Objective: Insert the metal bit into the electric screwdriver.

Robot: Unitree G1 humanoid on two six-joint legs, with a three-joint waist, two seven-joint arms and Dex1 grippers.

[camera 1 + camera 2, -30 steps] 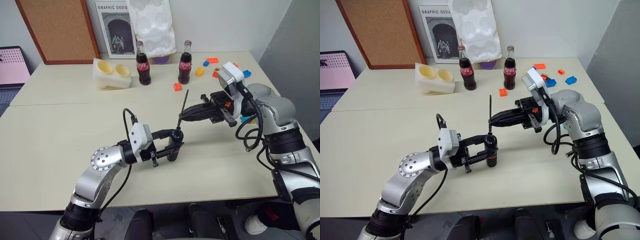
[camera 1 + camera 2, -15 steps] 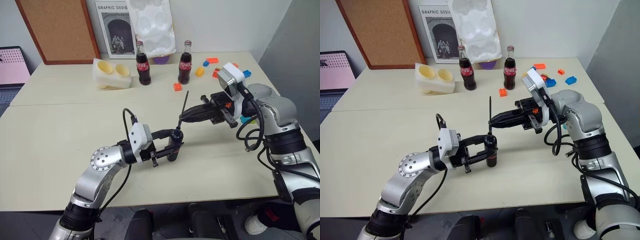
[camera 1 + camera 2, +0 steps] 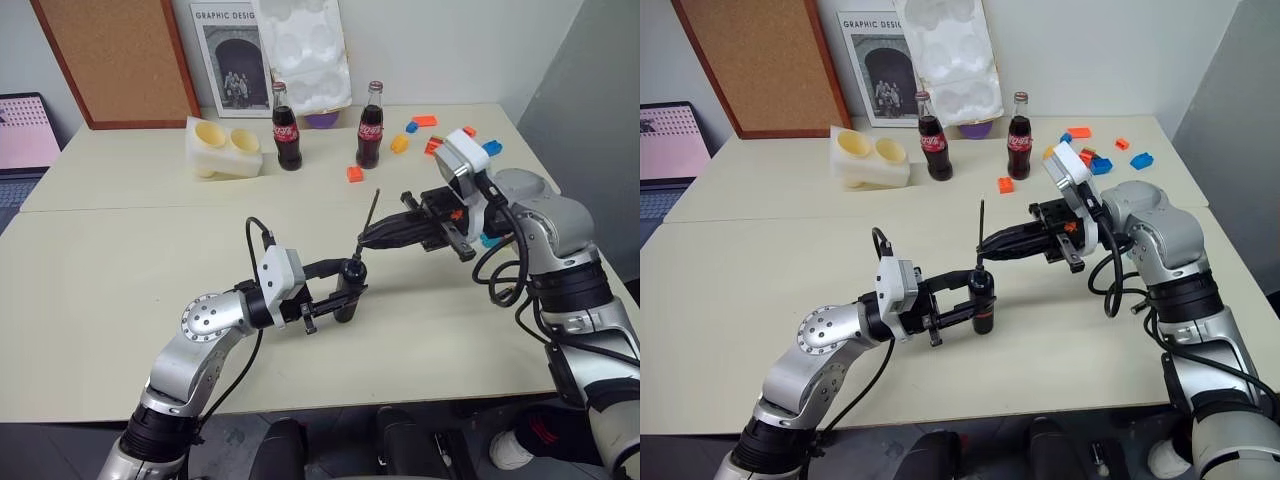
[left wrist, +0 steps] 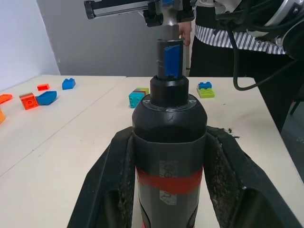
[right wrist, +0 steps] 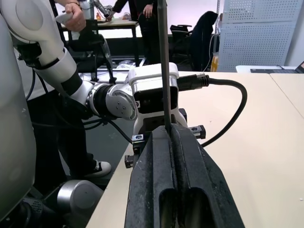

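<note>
The left gripper (image 3: 345,290) clenches the electric screwdriver (image 4: 168,142) upright at table centre; at its 1 o'clock the right gripper (image 3: 366,238) pinches the metal bit (image 3: 369,214), just above the screwdriver's tip. Bare cream table (image 3: 120,250) lies around them toward 9 o'clock. Two cola bottles (image 3: 287,130) stand at 12 o'clock, well apart from both grippers.

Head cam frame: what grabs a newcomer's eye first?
Mid-table, the left gripper clamps the black pen-shaped electric screwdriver upright. Just above it, the right gripper pinches the thin dark grey metal bit, which sticks up at a slight tilt, its lower end near the screwdriver's top. Behind them, two dark cola bottles stand by the wall.
</note>
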